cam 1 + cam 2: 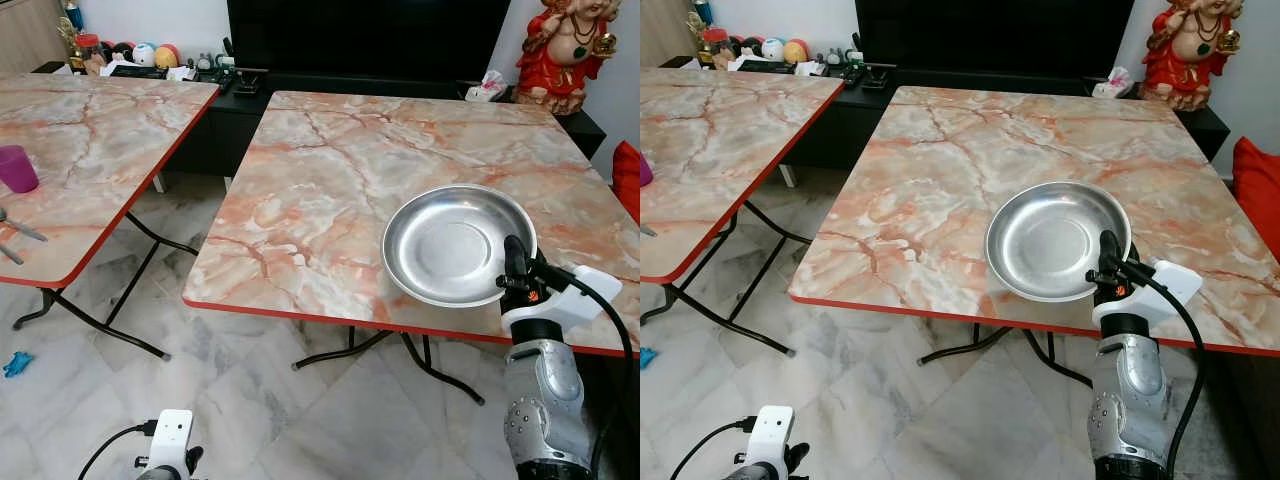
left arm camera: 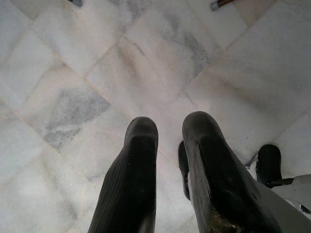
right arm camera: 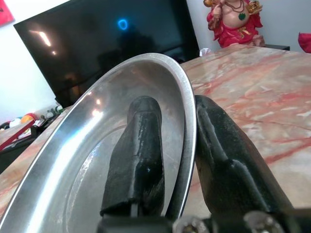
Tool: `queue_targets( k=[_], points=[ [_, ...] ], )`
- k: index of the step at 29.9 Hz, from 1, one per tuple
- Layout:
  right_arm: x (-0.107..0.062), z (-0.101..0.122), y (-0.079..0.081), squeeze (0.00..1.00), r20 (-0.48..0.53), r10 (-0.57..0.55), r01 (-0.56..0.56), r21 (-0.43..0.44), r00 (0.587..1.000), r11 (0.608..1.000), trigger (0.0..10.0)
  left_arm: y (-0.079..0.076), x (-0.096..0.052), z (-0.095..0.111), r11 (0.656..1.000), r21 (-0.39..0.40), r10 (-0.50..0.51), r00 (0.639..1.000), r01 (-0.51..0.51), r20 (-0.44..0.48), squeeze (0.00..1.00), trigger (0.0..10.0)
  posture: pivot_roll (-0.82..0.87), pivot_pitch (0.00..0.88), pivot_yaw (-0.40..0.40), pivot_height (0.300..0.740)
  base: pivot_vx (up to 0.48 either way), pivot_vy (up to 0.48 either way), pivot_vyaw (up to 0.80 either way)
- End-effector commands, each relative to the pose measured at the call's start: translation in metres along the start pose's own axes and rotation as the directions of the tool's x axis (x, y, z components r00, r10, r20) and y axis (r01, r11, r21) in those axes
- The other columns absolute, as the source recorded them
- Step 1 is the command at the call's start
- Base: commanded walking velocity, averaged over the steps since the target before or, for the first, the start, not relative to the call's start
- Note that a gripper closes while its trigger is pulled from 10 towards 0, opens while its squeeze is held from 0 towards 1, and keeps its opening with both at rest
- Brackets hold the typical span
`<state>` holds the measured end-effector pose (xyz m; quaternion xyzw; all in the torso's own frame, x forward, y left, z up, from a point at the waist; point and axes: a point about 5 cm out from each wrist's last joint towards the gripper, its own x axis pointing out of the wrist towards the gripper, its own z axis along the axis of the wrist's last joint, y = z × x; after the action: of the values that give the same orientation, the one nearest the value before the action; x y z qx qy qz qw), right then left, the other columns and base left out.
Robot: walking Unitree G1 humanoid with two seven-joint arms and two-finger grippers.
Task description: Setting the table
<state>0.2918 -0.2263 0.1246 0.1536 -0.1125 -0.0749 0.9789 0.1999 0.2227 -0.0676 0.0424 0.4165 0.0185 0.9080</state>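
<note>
A shiny steel plate (image 1: 450, 245) hangs over the near right part of the marble-pattern table (image 1: 330, 170). My right gripper (image 1: 515, 262) is shut on the plate's near right rim; in the right wrist view one finger (image 3: 138, 150) lies inside the plate (image 3: 92, 145) and the other outside the rim. My left gripper (image 2: 167, 145) hangs well above the floor, its two black fingers a little apart over white tiles, holding nothing. A purple cup (image 1: 17, 168) and a metal utensil (image 1: 20, 228) lie on the second table (image 1: 90, 130) at the left.
A black TV console (image 1: 240, 100) with small items stands behind the tables, and a red statue (image 1: 565, 50) sits at the back right. A gap of tiled floor (image 1: 190, 330) separates the two tables. Folding table legs (image 1: 400, 350) stand under the near edge.
</note>
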Motion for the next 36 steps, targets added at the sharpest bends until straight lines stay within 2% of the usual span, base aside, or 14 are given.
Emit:
queue_targets(
  k=[1,10,36],
  points=[
    [0.0048,0.0066,0.0012,0.0,0.025,0.007,-0.007,-0.007,1.0,1.0,10.0,-0.0013,0.0,-0.0012,1.0,-0.003,-0.003,1.0,0.003,-0.005,0.0,10.0,0.09,0.0,-0.01,0.74,0.0,0.0,0.0],
    [0.0063,0.0095,0.0021,0.0,0.028,0.013,-0.013,-0.012,1.0,1.0,10.0,-0.0033,0.0003,-0.0004,1.0,-0.015,-0.003,1.0,0.003,0.001,0.0,10.0,0.07,0.0,-0.014,0.74,0.0,0.0,0.0],
    [0.0081,0.0084,0.0081,0.0,0.03,0.019,-0.019,-0.007,0.999,1.0,10.0,-0.0033,0.0004,0.0002,1.0,0.003,-0.015,1.0,0.015,-0.001,0.0,10.0,0.05,0.0,-0.001,0.74,0.256,0.0,0.0]
  ],
)
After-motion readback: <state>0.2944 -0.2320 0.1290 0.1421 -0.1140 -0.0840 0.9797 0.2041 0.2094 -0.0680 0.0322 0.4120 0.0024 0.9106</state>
